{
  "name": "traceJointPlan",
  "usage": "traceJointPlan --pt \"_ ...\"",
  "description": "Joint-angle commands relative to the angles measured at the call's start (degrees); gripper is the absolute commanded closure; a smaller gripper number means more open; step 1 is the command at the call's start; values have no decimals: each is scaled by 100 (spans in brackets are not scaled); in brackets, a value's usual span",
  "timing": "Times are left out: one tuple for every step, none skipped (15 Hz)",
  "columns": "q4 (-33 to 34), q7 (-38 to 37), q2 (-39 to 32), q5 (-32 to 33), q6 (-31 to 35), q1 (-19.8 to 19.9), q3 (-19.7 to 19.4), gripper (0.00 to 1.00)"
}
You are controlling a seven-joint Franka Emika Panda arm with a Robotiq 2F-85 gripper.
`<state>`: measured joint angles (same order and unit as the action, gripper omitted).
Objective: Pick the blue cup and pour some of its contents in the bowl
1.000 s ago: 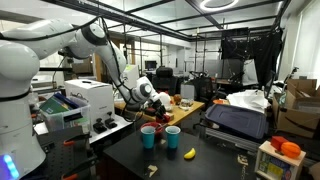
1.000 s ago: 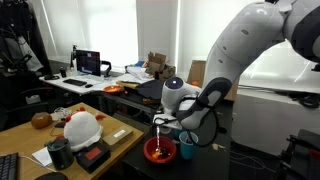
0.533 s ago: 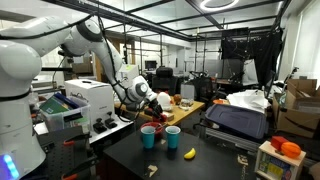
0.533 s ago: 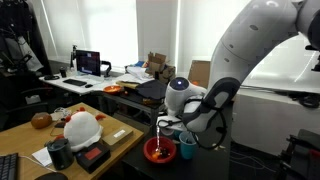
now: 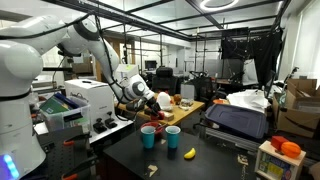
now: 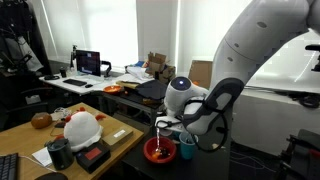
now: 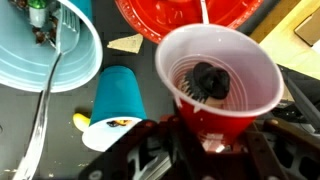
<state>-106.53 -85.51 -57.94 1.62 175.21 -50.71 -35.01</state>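
**A:** Cups, by colour?
**B:** One red cup [image 7: 225, 50], plain and glossy, with a dark lump [image 7: 207, 80] inside, near black. Then a teal cup [image 7: 115, 95], plain. Also a second teal cup [image 7: 40, 55], same shade as the first.
**A:** And the bowl [image 7: 170, 20]?
**B:** Red, same shade as the red cup, with a bright sheen.
**A:** Anything else noted?
**B:** The banana [image 5: 189, 153] is yellow. The tabletop [image 5: 215, 165] is black and matte. The arm [image 5: 25, 60] is white with dark bands at the joints. There's an orange object [image 5: 289, 147] off to the side.
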Motion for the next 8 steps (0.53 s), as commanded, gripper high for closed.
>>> traceJointPlan --pt "-211 -105 -206 -346 361 -639 -557 92" --pt "-239 -127 -303 -446 439 -820 -728 92" --pt "-237 -131 -436 -588 510 -988 -884 92" --pt "-245 -74 -515 -716 518 -1092 -964 92" --pt "-232 -42 -592 -842 490 -1175 -1022 92" --pt "-252 -24 -654 -952 491 -1265 -1081 92" --pt "-250 -10 -713 -1053 471 -1334 -1115 92" --pt "-268 -3 -762 -1138 481 -1406 -1153 92"
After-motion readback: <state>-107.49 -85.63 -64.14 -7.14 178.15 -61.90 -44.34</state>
